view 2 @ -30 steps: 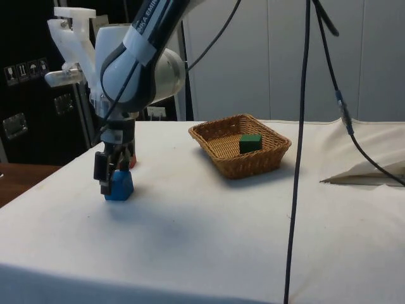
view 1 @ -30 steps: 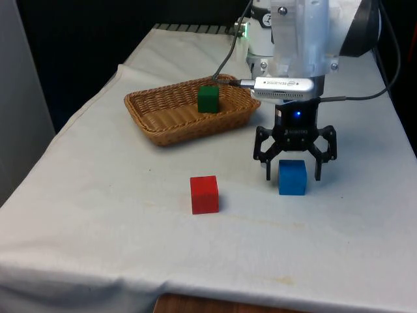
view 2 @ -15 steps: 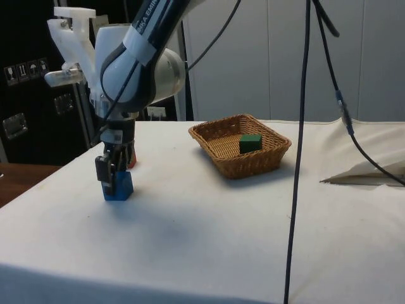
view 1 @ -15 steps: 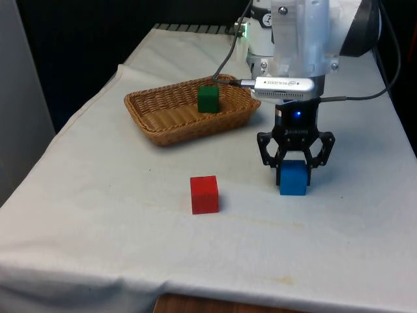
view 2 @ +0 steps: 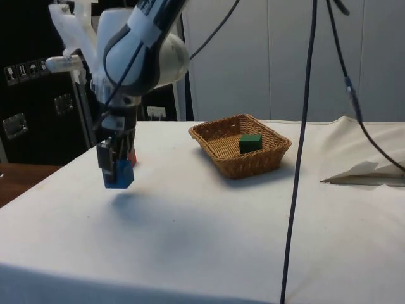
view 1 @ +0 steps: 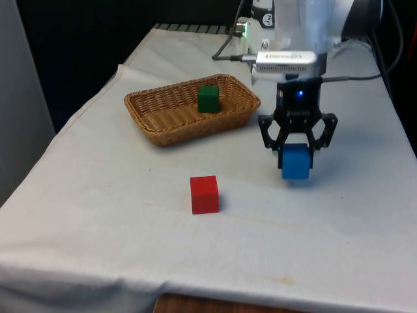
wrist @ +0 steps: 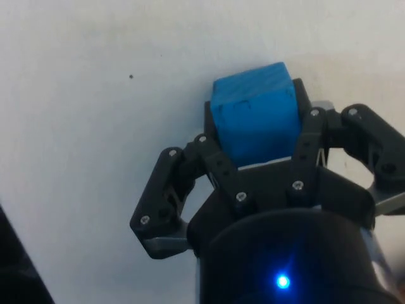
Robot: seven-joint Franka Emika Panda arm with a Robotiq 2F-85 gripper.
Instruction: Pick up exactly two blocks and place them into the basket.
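In the side view, a row of small white shipping-style pictogram labels stands on the dark cabinet behind the gripper, too small to read. Above the gripper, pale lettering runs along a dark part of the arm; the picture's edge cuts it, so no word can be read.

We see a blue block in the black gripper, a red block, a green block — in a tan woven basket — on white cloth.
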